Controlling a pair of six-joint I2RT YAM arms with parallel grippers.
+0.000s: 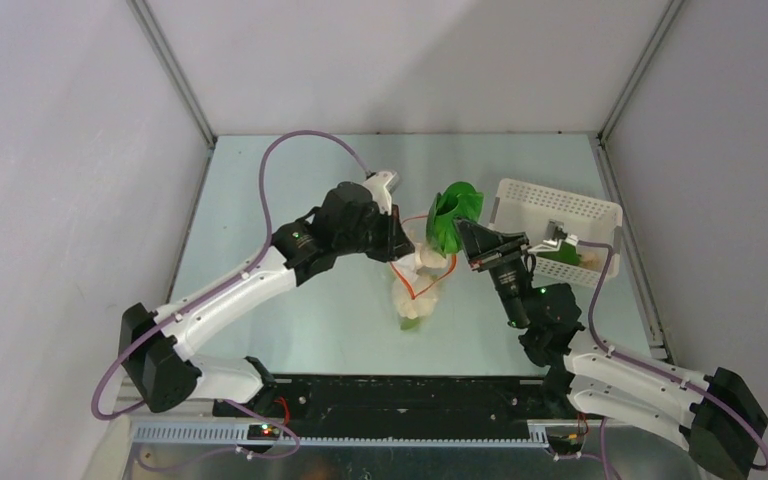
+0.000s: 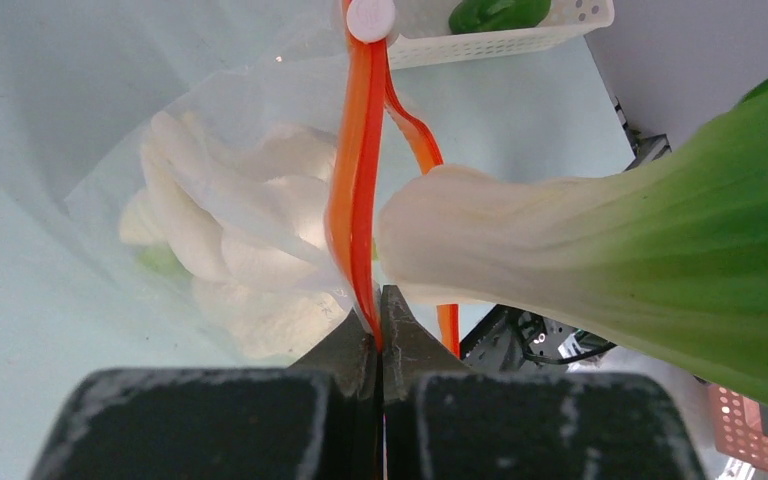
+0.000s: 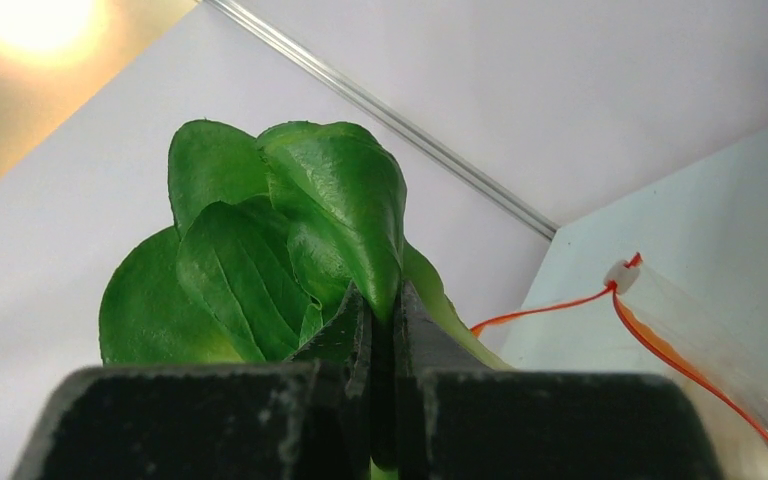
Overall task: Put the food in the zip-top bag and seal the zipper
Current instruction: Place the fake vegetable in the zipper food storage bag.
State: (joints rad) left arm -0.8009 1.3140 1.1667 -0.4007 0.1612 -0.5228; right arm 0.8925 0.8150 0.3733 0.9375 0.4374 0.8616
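We have our left pincer (image 2: 380, 300) clamped on the orange-red zipper (image 2: 353, 190) of the zip-top bag (image 2: 120, 160), which spreads ahead of its tips with cream-white food pieces (image 2: 250, 230) inside. Our right pincer (image 3: 380, 305) is clamped on a green leafy piece (image 3: 280, 230), whose white stem end sits just right of the left pincer, at the bag's open mouth. A white basket (image 1: 560, 205) stands just right of the right pincer.
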